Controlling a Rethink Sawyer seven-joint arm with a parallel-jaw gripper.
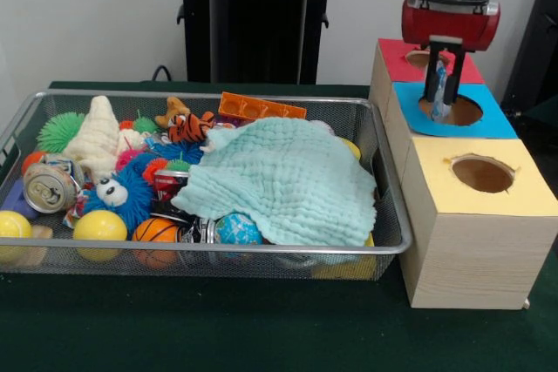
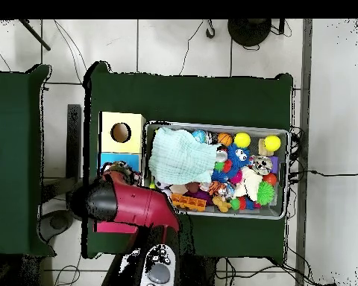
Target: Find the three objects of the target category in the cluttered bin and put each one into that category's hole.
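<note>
Now poised right over the blue-framed hole (image 1: pixel 451 111), hand (image 1: pixel 438 102) pinching a small pale-blue object (image 1: pixel 440 86) tip-down for a clean drop, well clear of the bin (image 1: pixel 384 215) on the desk (image 1: pixel 261 328), cloth (image 1: pixel 283 179) masking some of what remains.

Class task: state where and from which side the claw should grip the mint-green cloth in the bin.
Pinch a raised wrinkle near the middle of the cloth, coming straight down. It lies draped flat over other items in the bin, so its edges probably offer little to grip.
</note>
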